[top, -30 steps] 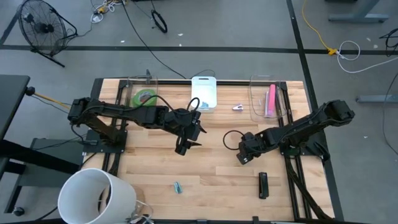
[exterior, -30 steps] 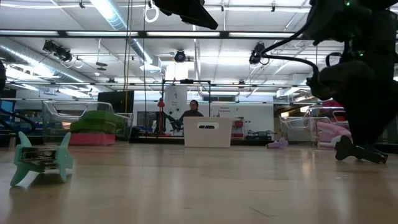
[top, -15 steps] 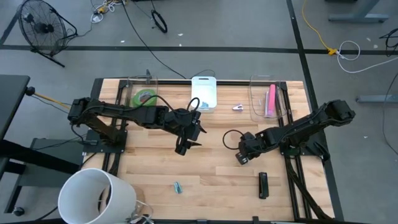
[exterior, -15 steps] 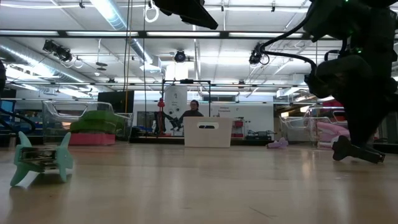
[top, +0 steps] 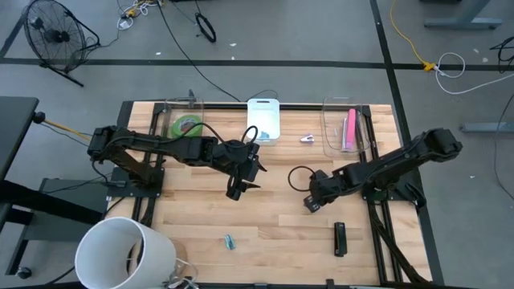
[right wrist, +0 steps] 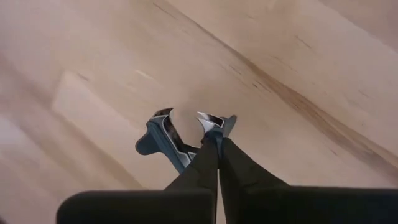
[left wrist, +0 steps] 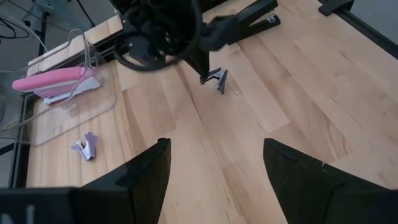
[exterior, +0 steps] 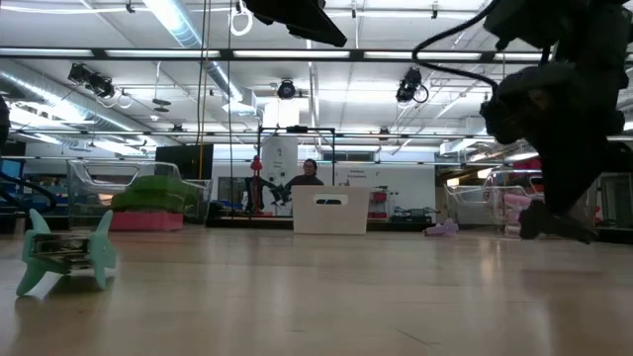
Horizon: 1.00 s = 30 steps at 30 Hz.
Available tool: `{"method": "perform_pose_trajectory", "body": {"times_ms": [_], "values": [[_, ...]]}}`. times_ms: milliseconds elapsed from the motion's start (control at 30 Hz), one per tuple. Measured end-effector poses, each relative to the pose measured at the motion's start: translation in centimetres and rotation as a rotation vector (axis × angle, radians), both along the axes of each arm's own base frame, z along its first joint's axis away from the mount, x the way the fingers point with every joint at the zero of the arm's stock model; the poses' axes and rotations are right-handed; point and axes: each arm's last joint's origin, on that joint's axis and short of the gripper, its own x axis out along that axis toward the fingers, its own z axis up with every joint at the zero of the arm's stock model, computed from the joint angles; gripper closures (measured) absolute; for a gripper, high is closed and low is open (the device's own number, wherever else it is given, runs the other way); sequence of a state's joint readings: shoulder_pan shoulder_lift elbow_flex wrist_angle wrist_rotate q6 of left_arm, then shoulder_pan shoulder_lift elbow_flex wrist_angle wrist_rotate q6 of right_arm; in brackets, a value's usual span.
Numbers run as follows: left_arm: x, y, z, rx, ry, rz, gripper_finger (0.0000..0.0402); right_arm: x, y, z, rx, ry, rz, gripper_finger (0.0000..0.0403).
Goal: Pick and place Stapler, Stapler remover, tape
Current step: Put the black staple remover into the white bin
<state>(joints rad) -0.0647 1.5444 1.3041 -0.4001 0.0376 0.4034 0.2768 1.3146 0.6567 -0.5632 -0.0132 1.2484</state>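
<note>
From overhead you look straight down on the whole worktop (top: 265,217) and both arms. The low camera sits at board level, facing the room behind. Your left wrist camera looks across the boards toward the right arm, far off; your right wrist camera sits close above the wood. Overhead and low views share the white bin (top: 263,119).

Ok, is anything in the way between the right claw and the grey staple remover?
Nothing visible is. The right gripper is shut right on the grey staple remover, its fingers pinching one edge over the table. The left gripper waits open mid-table.
</note>
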Motion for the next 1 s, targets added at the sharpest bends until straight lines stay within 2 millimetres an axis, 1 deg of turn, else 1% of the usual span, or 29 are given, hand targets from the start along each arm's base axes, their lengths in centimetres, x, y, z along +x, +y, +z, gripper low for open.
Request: {"method": "perform_pose_trajectory", "body": {"times_ms": [300, 400, 467, 567, 733, 933, 1000], "values": [[0.0, 0.0, 0.4, -0.026, -0.027, 0.017, 0.0146, -1.0, -0.6, 2.8, -0.031, -0.161, -0.034, 0.0403], [-0.3, 0.2, 0.8, -0.047, -0.04, 0.034, 0.0158, -1.2, -0.9, 3.4, -0.048, -0.198, -0.032, 0.0403], [-0.5, 0.5, 1.0, -0.047, -0.035, 0.045, 0.0175, -1.3, -1.2, 3.7, -0.063, -0.216, -0.015, 0.0403], [-0.9, 1.3, 1.6, -0.068, -0.052, 0.079, 0.0211, -1.2, -1.6, 3.9, -0.095, -0.242, 0.029, 0.0403], [-1.8, 3.1, 2.6, -0.133, -0.073, 0.134, 0.0277, -0.6, -2.3, 4.7, -0.188, -0.29, 0.172, 0.0403], [-3.3, 4.7, 3.9, -0.168, -0.09, 0.153, 0.0349, 0.3, -3.7, 6.2, -0.285, -0.363, 0.199, 0.0403], [-4.1, 5.2, 4.0, -0.193, -0.06, 0.186, 0.0371, 0.6, -4.2, 6.7, -0.308, -0.387, 0.202, 0.0403]]}}
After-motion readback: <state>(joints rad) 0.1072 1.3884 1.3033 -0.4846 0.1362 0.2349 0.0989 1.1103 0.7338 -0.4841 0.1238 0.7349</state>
